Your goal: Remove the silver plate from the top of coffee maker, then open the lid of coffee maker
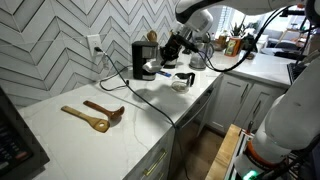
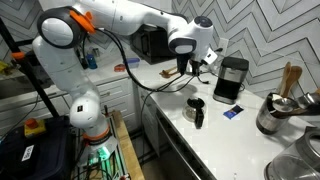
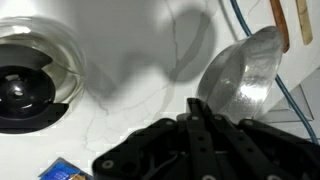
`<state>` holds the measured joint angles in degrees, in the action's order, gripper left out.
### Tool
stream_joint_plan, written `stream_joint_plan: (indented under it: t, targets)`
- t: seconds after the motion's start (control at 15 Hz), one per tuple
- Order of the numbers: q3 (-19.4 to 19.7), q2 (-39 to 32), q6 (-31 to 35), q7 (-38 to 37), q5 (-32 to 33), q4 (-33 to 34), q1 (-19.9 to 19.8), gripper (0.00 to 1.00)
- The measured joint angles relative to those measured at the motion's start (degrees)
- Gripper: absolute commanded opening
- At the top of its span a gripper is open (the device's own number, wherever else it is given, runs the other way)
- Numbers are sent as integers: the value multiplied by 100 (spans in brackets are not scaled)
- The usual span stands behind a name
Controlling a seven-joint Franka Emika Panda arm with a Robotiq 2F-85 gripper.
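**Plate off the machine, lid down**

Going by the wrist view first: claw [image 3: 197, 108] closed down narrow on the rim of the silver plate [image 3: 243, 78]. Held tilted, up over the white counter [image 3: 130, 110] and, as far as can be told, not touching it. Off to the other side of that view, glass carafe [image 3: 28, 85] seen from straight above, standing on the counter, apart from the plate. Blue packet [image 3: 63, 170] poking in at the bottom edge, wooden spoons [image 3: 280, 25] up in the far corner.

In both exterior views, coffee maker [image 1: 143, 58] parked against the herringbone wall, with the claw hanging just beside it on the carafe side and higher than the carafe. Lid [image 2: 234, 62] lying flat and closed on top. Plate too small to pick out properly from out there — only clear from the wrist.

Also around: black cord [image 1: 130, 85] trailing across the counter, and a silver pot [image 2: 272, 115] with wooden utensils standing past the machine.
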<state>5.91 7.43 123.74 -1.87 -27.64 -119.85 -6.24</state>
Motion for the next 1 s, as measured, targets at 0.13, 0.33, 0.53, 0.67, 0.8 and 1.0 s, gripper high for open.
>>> stream_joint_plan:
  t: [0.13,0.33,0.53,0.67,0.8,1.0]
  targets:
    - [35,90,221,105,-1,-187,0,3]
    - [34,157,243,111,-1,-226,1,3]
    - [35,167,243,110,-1,-224,4,1]
    - [52,106,230,63,0,-230,2,1]
    - [119,-82,201,75,-32,-287,0,1]
    - [226,-484,212,302,-160,-431,-16,1]
